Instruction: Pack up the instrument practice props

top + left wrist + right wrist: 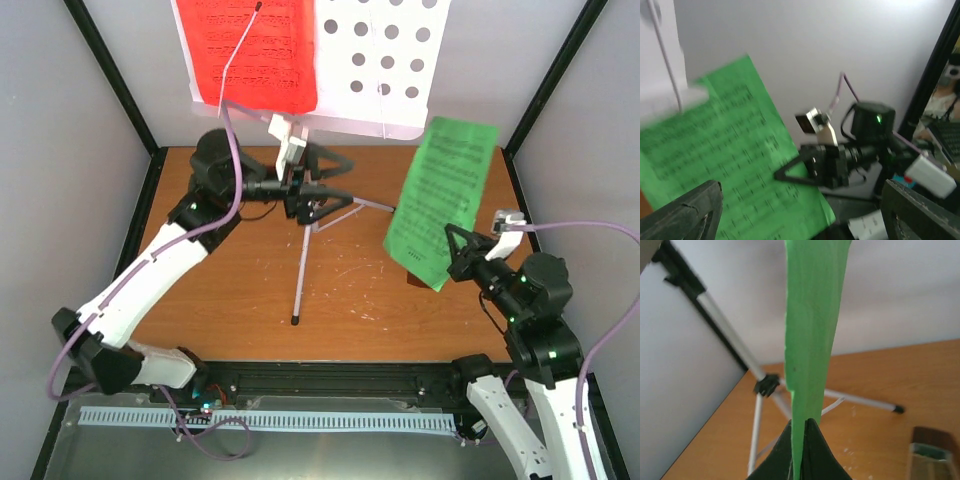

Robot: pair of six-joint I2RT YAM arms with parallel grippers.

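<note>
The right end effector [800, 426] is pressed together on the lower edge of the green sheet [442, 198], pinching it. The sheet stands clear of the counter [380, 315], right of the stand [300, 275]. From the right wrist it shows edge-on, rising straight up out of the closed jaws. The red sheet [255, 50] lies against the left half of the stand's tray [385, 60], whose right half shows its rows of holes. The stand is upright on the counter with its legs splayed. The left end effector [348, 182] hangs high above the counter, well above where the stand's legs meet. Its fingers [687, 215] are spread wide, and the left wrist view shows nothing gripped between them. The metronome [932, 455] sits on the counter at the lower right of the right wrist view, near the foot of one stand leg. Its brown body and clear cover show only in part, so its pose is unclear.
</note>
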